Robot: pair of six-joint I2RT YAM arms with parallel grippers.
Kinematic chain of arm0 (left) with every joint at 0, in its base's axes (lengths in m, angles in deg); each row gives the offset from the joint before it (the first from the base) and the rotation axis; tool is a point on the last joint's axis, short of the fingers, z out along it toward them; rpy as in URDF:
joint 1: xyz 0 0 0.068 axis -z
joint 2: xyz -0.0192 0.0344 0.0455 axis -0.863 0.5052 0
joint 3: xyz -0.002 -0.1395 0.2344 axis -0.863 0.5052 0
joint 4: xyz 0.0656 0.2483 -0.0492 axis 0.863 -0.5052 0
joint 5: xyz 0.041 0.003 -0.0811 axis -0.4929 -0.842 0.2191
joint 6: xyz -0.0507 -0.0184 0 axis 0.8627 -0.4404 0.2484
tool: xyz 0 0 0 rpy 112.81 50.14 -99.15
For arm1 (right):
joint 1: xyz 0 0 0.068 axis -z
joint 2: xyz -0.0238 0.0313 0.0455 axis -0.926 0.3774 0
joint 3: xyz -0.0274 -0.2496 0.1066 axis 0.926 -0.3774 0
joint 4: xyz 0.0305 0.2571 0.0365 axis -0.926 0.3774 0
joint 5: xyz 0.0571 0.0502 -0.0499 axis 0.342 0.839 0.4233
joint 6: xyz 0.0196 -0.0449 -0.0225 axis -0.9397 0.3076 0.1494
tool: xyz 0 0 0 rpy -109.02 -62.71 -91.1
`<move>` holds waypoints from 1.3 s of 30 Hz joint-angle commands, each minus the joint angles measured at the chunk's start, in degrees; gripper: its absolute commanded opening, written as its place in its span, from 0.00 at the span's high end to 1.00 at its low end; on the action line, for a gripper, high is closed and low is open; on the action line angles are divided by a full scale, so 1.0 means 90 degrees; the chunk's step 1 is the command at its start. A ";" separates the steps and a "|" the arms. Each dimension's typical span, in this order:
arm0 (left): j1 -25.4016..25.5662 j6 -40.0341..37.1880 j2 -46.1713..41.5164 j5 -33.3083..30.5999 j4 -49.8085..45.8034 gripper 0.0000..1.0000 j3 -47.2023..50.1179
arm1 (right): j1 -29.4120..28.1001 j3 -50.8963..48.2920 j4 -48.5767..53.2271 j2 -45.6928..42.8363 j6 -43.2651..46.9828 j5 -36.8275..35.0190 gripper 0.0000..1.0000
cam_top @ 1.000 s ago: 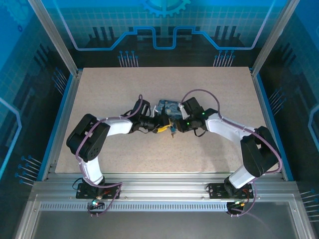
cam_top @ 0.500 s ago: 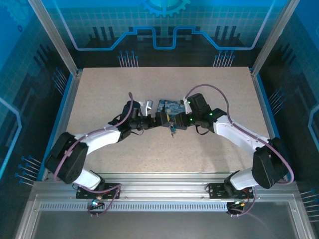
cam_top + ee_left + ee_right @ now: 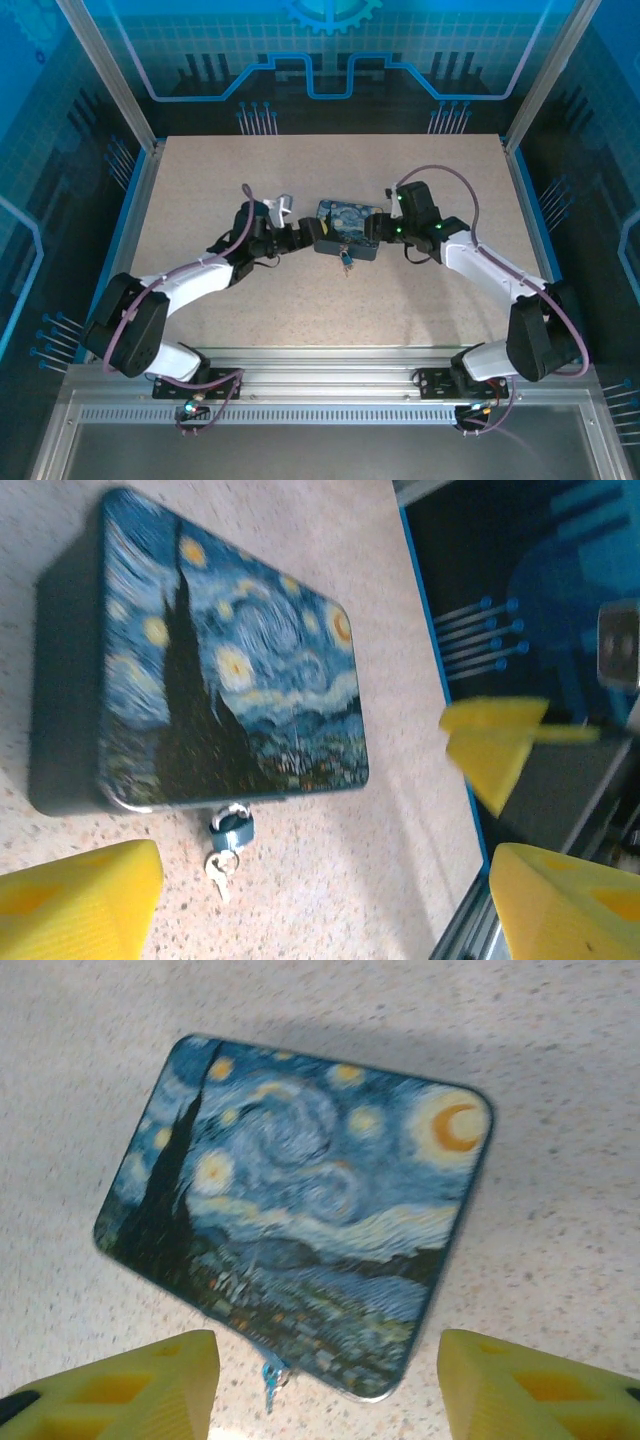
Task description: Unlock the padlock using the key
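A tin box [image 3: 348,222] printed with a starry night painting lies flat mid-table. A small blue padlock [image 3: 234,829] hangs at the box's near edge, and the key [image 3: 218,870] sticks out of its bottom. Both show small in the top view, the padlock [image 3: 344,257] above the key [image 3: 346,268], and as a blue blur [image 3: 270,1375] in the right wrist view. My left gripper [image 3: 312,237] is open just left of the box, and in its wrist view the left gripper [image 3: 325,910] holds nothing. My right gripper [image 3: 376,229] is open at the box's right side, its fingers [image 3: 120,1390] apart and touching nothing.
The speckled tabletop [image 3: 250,180] is bounded by blue rails at the left [image 3: 120,240] and right [image 3: 545,240]. An aluminium beam [image 3: 330,365] carrying the arm bases runs along the near edge. A yellow finger [image 3: 495,745] shows to the right of the box in the left wrist view.
Both grippers were together at the padlock a second ago. They have let go, opened and drawn apart to either side of the box. The key stays in the padlock.
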 commanded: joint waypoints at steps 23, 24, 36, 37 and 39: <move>0.1171 -0.0657 0.2768 -0.0757 0.2262 0.17 0.0031 | 0.0498 0.1047 -0.0541 0.2379 -0.1138 0.1041 0.49; 0.1180 -0.0631 0.2859 -0.0729 0.2298 0.17 -0.0021 | 0.0477 0.1056 -0.0550 0.2401 -0.1144 0.1059 0.49; 0.1379 -0.0574 0.3454 -0.0692 0.3052 0.35 -0.0315 | 0.0283 0.1028 -0.0555 0.2450 -0.1204 0.1130 0.53; 0.1379 -0.0579 0.3433 -0.0703 0.3141 0.37 -0.0263 | 0.0276 0.1018 -0.0551 0.2435 -0.1198 0.1130 0.53; 0.1378 -0.0574 0.3385 -0.0665 0.3282 0.41 -0.0186 | 0.0268 0.1002 -0.0541 0.2429 -0.1196 0.1112 0.53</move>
